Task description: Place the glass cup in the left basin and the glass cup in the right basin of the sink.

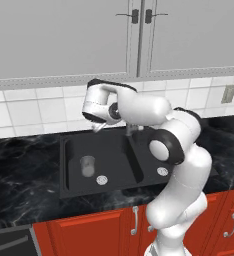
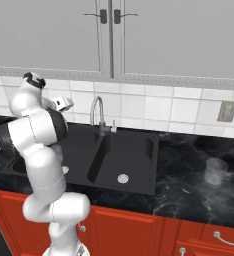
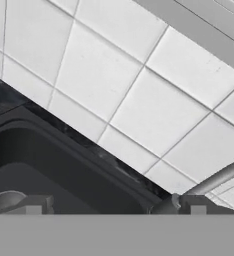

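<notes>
Upright on the floor of the left basin stands one glass cup, beside the drain. A second glass cup stands on the table, well right of the sink. Above the left basin hangs the end effector, holding nothing; its opening I cannot tell. Next it should likely swing right, clear the tap, and grip that cup squarely for the right basin.

One glass cup is seen standing upright on the floor of the left basin of the black double-bowl sink, just beside its round silver drain. A second glass cup stands upright on the counter, well apart from the sink, on the side of the right basin. The right basin's drain is uncovered.
</notes>
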Tool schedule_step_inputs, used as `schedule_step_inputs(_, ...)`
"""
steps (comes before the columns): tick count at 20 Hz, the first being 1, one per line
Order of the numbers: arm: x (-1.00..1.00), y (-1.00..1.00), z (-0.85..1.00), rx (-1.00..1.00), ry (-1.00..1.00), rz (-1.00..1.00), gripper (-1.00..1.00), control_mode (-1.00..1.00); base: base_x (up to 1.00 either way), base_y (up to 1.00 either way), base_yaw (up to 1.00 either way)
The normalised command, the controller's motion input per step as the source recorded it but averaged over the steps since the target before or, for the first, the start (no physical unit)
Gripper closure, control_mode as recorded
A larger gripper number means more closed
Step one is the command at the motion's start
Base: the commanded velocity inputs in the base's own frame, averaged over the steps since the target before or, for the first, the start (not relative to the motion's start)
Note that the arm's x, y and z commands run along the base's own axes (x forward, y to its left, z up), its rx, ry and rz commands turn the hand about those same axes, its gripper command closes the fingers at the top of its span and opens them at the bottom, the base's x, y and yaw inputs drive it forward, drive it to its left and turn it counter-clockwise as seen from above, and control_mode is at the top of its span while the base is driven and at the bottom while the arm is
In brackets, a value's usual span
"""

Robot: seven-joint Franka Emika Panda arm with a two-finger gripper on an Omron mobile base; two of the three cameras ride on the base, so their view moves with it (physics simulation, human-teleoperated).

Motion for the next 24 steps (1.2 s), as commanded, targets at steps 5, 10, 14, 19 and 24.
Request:
schedule_step_inputs(5, -0.41, 0.00, 0.21, -0.13, 0.00, -0.16, -1.00, -1.00, 0.00, 0.00, 0.00)
schedule_step_inputs(10, -0.58, 0.00, 0.31, -0.08, 0.00, -0.17, -1.00, -1.00, 0.00, 0.00, 0.00)
schedule_step_inputs(14, -0.53, 0.00, 0.21, -0.03, 0.00, -0.18, -1.00, -1.00, 0.00, 0.00, 0.00)
schedule_step_inputs(19, -0.36, 0.00, 0.20, 0.00, 0.00, -0.20, -1.00, -1.00, 0.00, 0.00, 0.00)
schedule_step_inputs(24, -0.33, 0.00, 0.10, 0.00, 0.00, -0.23, -1.00, -1.00, 0.00, 0.00, 0.00)
